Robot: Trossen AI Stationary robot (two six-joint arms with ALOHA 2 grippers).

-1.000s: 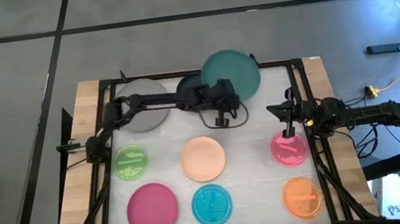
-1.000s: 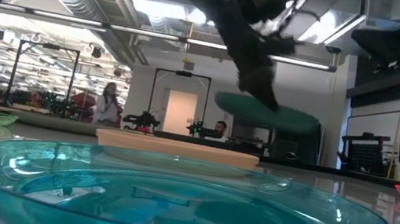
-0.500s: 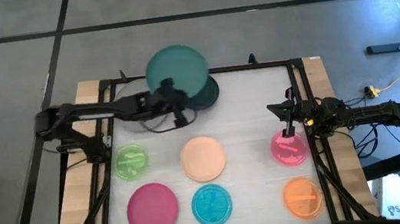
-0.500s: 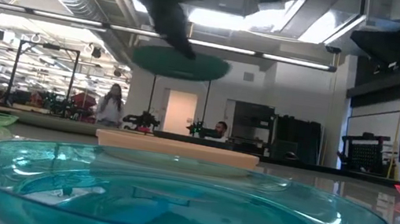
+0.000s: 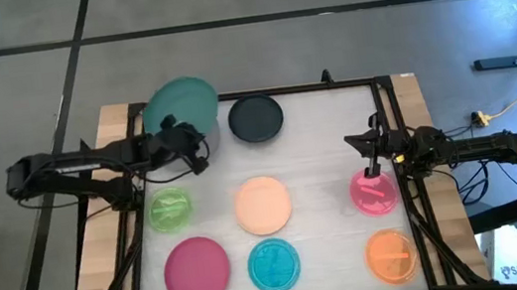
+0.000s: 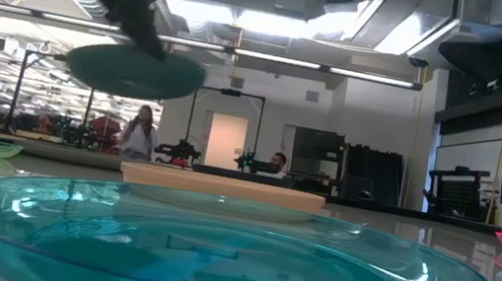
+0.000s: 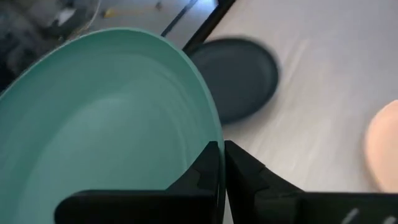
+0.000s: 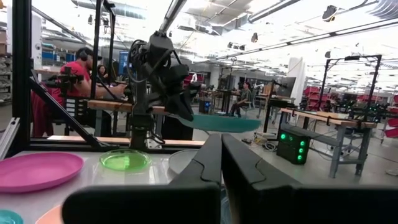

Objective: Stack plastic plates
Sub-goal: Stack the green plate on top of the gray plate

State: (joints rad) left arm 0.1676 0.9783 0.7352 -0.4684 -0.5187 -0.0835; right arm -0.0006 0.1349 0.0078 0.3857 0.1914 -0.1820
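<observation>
Teal plate (image 5: 179, 102) pinched by its rim in left gripper (image 5: 186, 138), aloft over bench's (image 5: 325, 156) back-left corner for stacking | right gripper (image 5: 373, 163) closed empty above pink plate (image 5: 374, 193)

Lit evenly from overhead; bright, with soft, faint shadows on the worktop (image 5: 320, 157). Glared hard in the low view, where ceiling strip lights (image 6: 278, 25) burned out white above the left claw (image 6: 143, 30). Blurred close to the lens there: cyan plate (image 6: 215, 250) out of focus, streaked with reflections. Smeared in the left wrist view: navy plate (image 7: 239, 78) beyond the claw soft-edged, teal plate (image 7: 106, 124) pinched in it smooth and shadowless. Crisp farther off in the right wrist view, but dark and unfocused at the right claw (image 8: 221, 168) itself.
</observation>
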